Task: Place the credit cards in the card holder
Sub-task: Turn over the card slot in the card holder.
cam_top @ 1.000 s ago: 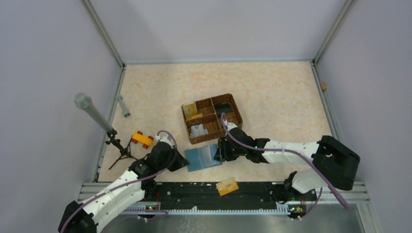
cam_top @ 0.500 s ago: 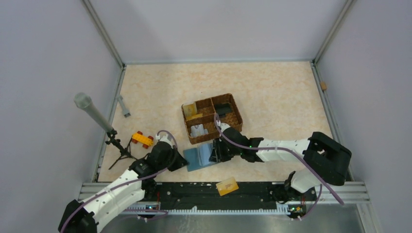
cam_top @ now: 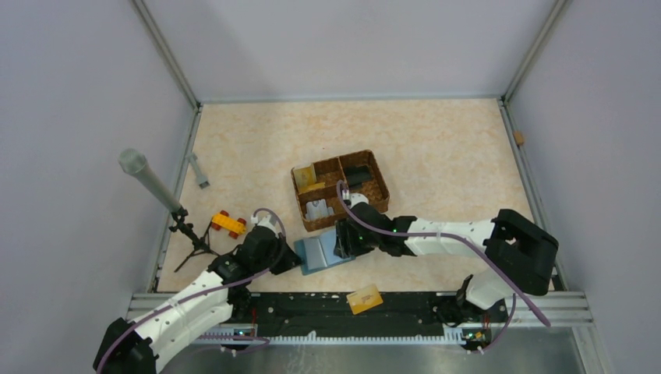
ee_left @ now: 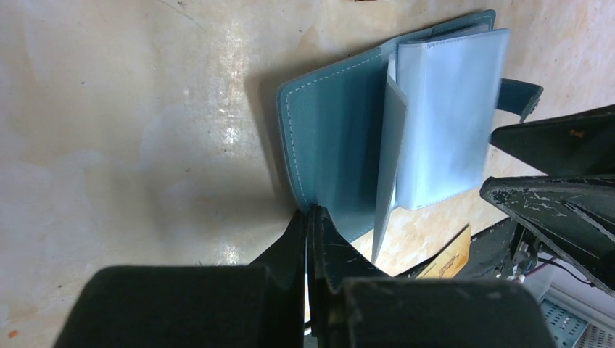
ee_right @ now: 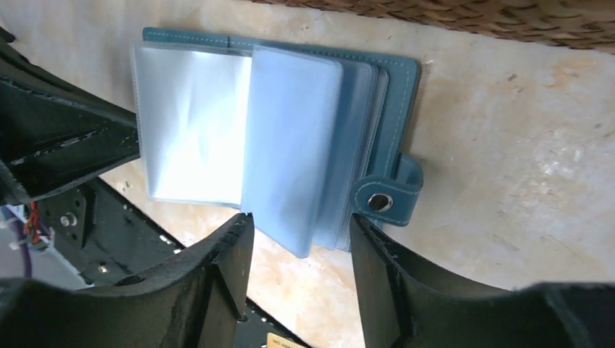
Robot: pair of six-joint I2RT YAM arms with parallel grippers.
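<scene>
The teal card holder [cam_top: 318, 253] lies open on the table, its light blue sleeves fanned out [ee_right: 290, 123]. My left gripper [cam_top: 290, 259] is shut on the edge of its teal cover [ee_left: 310, 214]. My right gripper [cam_top: 343, 243] is open, and its fingers straddle the near edge of the sleeves [ee_right: 299, 232] beside the stud tab [ee_right: 377, 201]. One gold credit card [cam_top: 364, 298] lies on the black rail at the near edge and also shows in the left wrist view [ee_left: 450, 257]. More cards, gold [cam_top: 305, 174] and white-grey [cam_top: 317, 209], stand in the basket.
The brown wicker compartment basket [cam_top: 366, 183] stands just behind the card holder; its rim shows in the right wrist view [ee_right: 471, 14]. A yellow-and-red toy block [cam_top: 227, 224] and a microphone on a tripod [cam_top: 148, 179] are at the left. A small grey piece [cam_top: 199, 170] lies farther back.
My right gripper has moved left from the holder's right edge until it is over the sleeves. The holder has shifted slightly left. My left gripper keeps its hold.
</scene>
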